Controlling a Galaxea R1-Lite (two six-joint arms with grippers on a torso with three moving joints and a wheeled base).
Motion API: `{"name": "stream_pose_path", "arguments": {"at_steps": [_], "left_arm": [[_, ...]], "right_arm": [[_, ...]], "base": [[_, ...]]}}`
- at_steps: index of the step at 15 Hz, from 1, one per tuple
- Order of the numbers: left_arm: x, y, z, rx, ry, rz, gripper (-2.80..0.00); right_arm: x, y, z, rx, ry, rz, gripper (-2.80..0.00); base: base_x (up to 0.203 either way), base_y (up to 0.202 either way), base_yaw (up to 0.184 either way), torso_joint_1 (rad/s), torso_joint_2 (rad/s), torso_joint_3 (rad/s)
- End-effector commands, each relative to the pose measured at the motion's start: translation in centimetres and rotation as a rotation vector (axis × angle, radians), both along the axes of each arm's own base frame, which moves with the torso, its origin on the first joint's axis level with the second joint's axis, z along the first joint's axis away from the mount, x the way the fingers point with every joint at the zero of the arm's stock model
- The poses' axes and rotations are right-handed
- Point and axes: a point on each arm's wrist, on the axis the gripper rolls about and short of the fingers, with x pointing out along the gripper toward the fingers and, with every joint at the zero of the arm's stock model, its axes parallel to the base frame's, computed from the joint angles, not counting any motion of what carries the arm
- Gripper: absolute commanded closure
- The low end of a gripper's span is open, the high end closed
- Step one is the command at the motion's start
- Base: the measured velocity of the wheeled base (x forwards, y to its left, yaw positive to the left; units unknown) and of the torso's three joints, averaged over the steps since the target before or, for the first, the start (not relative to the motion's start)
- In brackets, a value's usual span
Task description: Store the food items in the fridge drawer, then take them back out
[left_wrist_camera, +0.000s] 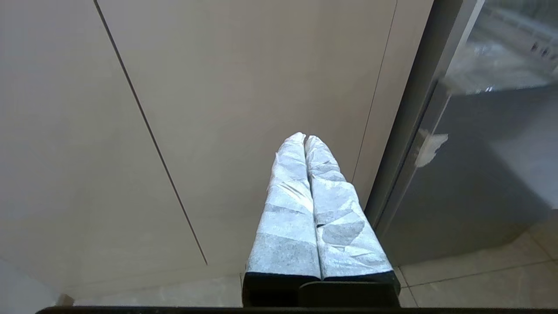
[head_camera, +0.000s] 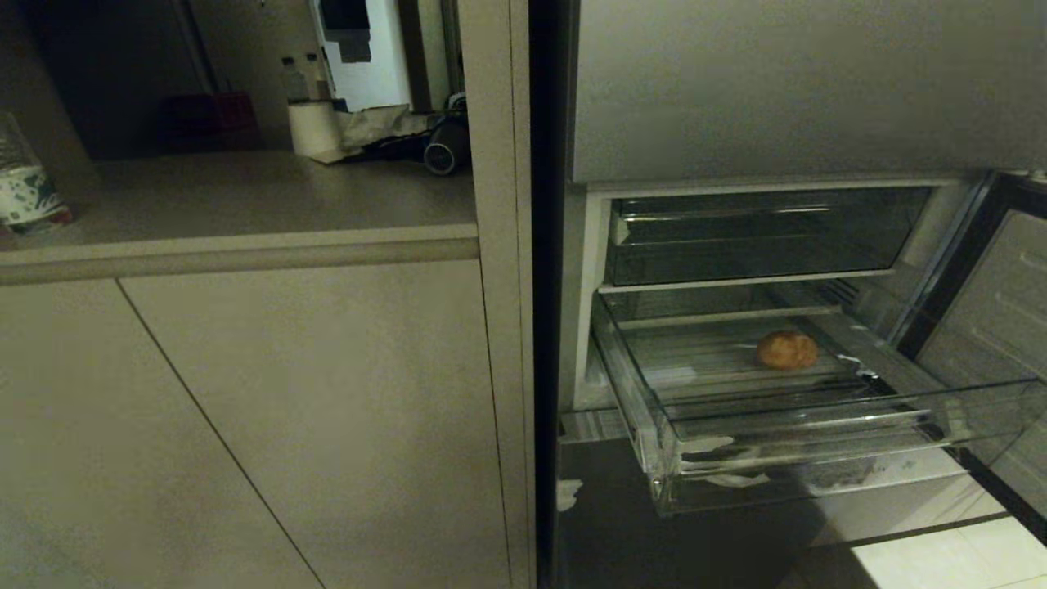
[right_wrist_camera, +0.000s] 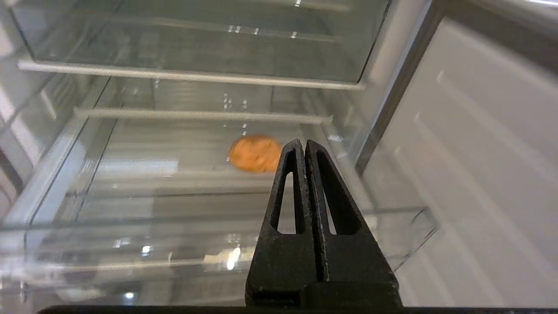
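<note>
Beige cabinets stand left of the open fridge; its fridge drawer [head_camera: 785, 425] is pulled out, holding one food item [head_camera: 786, 350]. Right gripper [right_wrist_camera: 304, 144] and left gripper [left_wrist_camera: 304, 137] both have fingers pressed together, empty.

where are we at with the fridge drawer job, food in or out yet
Done: the fridge drawer is pulled open and one food item lies on its ribbed floor. In hand: nothing; the right gripper is shut and empty, above the drawer's front. The left gripper is shut by the cabinet. Left: taking the item back out.
</note>
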Motion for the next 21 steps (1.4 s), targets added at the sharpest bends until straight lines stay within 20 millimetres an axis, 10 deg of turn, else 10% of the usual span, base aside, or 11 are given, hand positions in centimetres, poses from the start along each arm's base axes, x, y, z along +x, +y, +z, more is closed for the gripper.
{"name": "stream_pose_path", "arguments": {"at_steps": [1, 12, 21], "left_arm": [[0.0, 0.0, 0.0, 0.0, 0.0, 0.0, 0.0], [0.0, 0.0, 0.0, 0.0, 0.0, 0.0, 0.0], [0.0, 0.0, 0.0, 0.0, 0.0, 0.0, 0.0]], "right_arm": [[0.8, -0.2, -0.3, 0.004, 0.029, 0.003, 0.0], [7.6, -0.6, -5.7, 0.05, 0.349, 0.063, 0.0], [17.5, -1.0, -8.3, 0.108, 0.627, 0.092, 0.0]], "base": [[0.0, 0.0, 0.0, 0.268, -0.61, -0.341], [0.0, 0.0, 0.0, 0.147, -0.32, -0.174], [0.0, 0.0, 0.0, 0.0, 0.0, 0.0]]}}
